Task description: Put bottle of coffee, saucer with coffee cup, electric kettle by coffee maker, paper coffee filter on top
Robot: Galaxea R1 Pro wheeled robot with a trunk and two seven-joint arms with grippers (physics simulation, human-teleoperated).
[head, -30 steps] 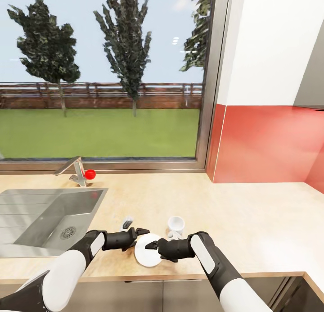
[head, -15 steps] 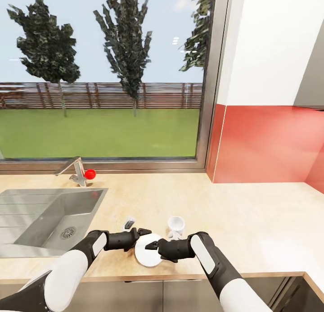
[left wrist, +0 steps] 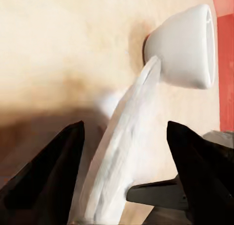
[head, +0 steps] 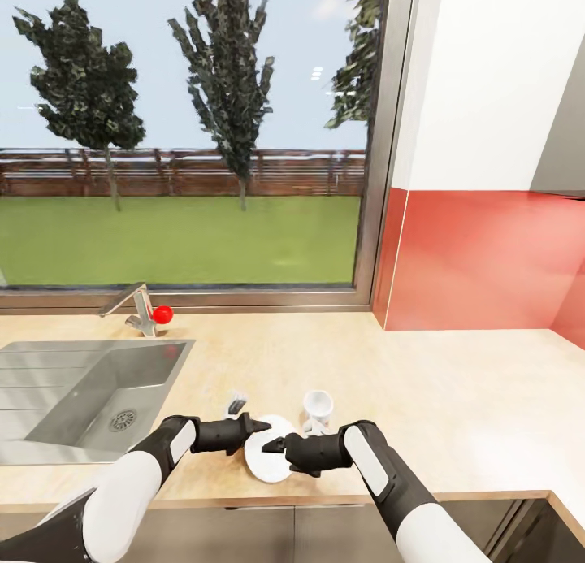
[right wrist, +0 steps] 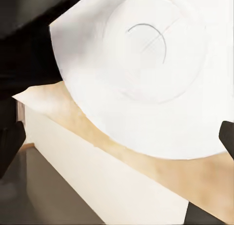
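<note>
A steel sink (head: pixel 89 384) and tap (head: pixel 134 307) sit at the left of the countertop (head: pixel 455 384). The left gripper (head: pixel 258 425), fingers spread, straddles the saucer's (head: pixel 268 461) rim. The right gripper (head: pixel 275 446) hovers over the saucer; I cannot tell its grip. The coffee cup (head: pixel 318 406) stands just behind the saucer.

The light wood countertop (head: pixel 455 384) runs below the window, with a grey steel sink (head: pixel 73 384) inset at its left and a tap (head: pixel 134 307) with a red knob behind the sink. Near the front edge lies a white saucer (head: pixel 268 457). Just beyond it stands a small white cup (head: pixel 318 407), touching the saucer's rim in the left wrist view.
</note>
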